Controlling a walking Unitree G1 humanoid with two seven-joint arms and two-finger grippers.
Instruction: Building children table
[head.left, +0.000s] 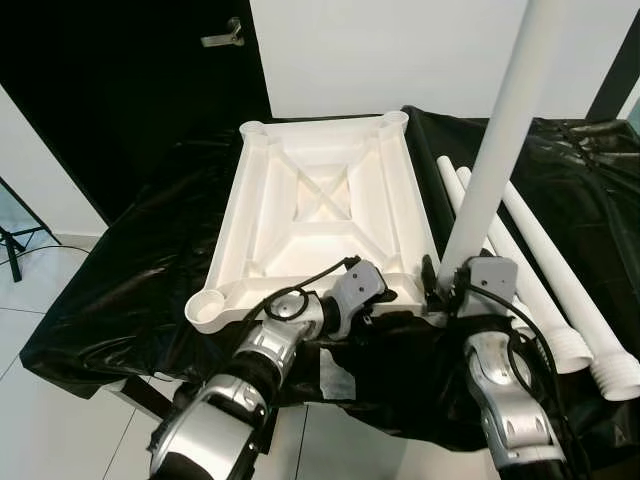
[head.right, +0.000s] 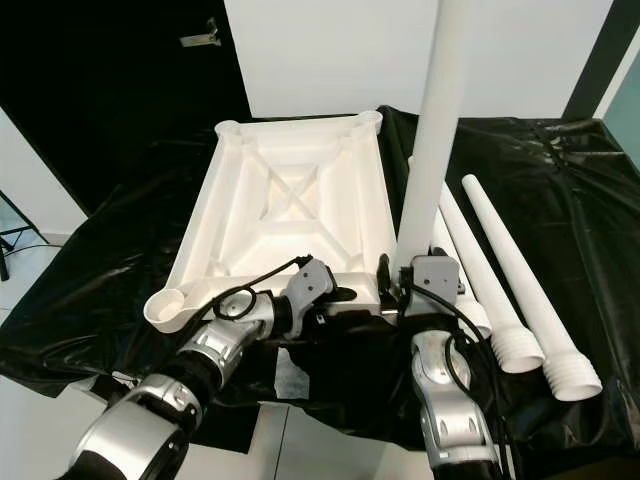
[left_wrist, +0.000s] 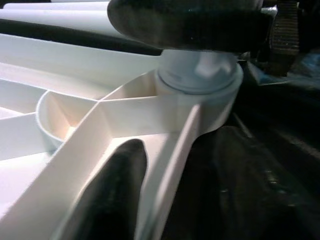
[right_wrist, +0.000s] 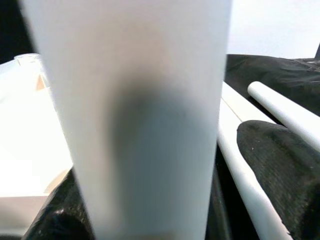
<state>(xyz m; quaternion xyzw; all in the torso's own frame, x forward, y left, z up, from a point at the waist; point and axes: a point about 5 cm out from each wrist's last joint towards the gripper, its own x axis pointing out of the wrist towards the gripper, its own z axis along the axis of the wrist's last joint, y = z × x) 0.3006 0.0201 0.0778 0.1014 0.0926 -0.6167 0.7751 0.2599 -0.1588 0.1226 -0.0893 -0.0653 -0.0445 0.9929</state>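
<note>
- Left eye view shows a black cloth over my work table, with the white tabletop lying upside down on it.
- One leg stands straight up at the near right corner of the tabletop. Its bottom end sits in the round socket there, as my left wrist view shows.
- Three more legs lie on the cloth to the right, side by side, waiting.
- My right gripper is open around the standing leg low down, one finger on each side of it.
- My left gripper is at the near edge of the tabletop, close to that socket. One finger rests inside the rim. I think it is holding the edge, but I cannot tell for sure how tight.
- I think the job now is to get this leg all the way in. I should keep the leg straight up, not leaning, and turn or push it gently.
- My left gripper should hold the tabletop down so it does not slide or tip.
- If the leg leans, it may jam.
</note>
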